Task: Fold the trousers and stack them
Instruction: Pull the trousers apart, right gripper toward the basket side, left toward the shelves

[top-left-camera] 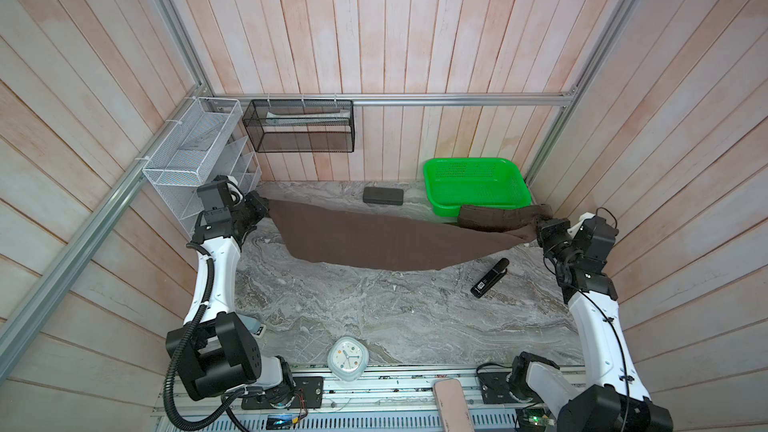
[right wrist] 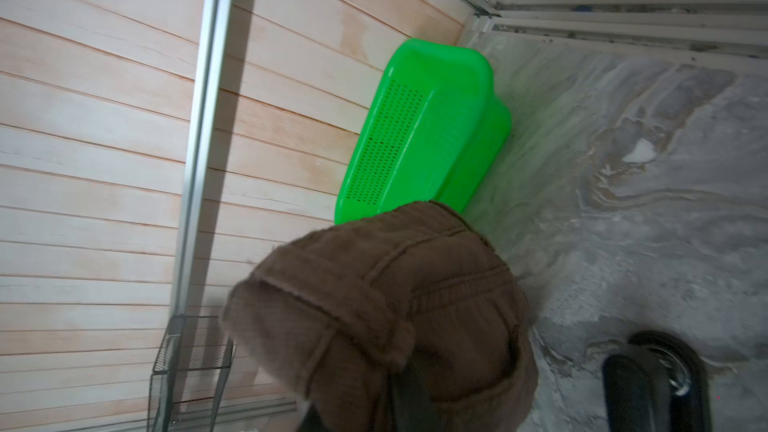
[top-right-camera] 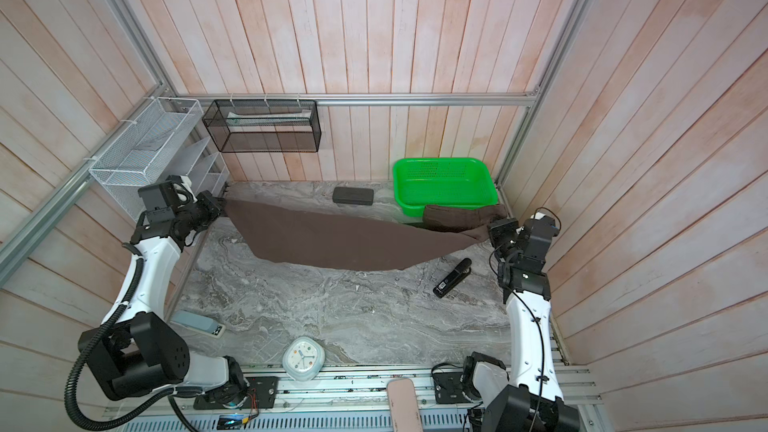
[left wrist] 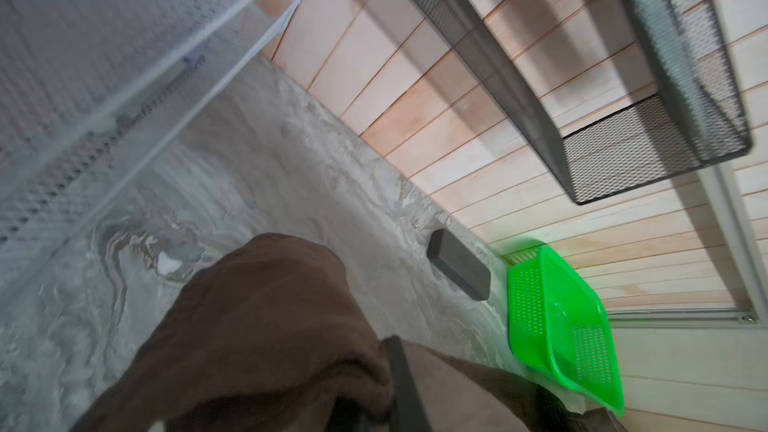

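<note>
The dark brown trousers (top-left-camera: 374,238) (top-right-camera: 332,238) hang in a sagging span across the back of the marble table, stretched between both grippers. My left gripper (top-left-camera: 266,211) (top-right-camera: 220,207) is shut on the left end, where cloth (left wrist: 257,326) bunches over one dark finger (left wrist: 403,376). My right gripper (top-left-camera: 540,224) (top-right-camera: 492,228) holds the seamed waistband end (right wrist: 395,305), which drapes over its jaws and hides them. That end overlaps the front rim of the green basket (top-left-camera: 432,184) (top-right-camera: 401,184).
A dark grey case (top-left-camera: 382,196) (left wrist: 459,270) lies at the back beside the basket. A black stapler (top-left-camera: 490,278) lies near the right arm, and a white clock (top-left-camera: 348,357) stands at the front edge. Wire racks (top-left-camera: 299,126) (top-left-camera: 195,147) hang at the back left.
</note>
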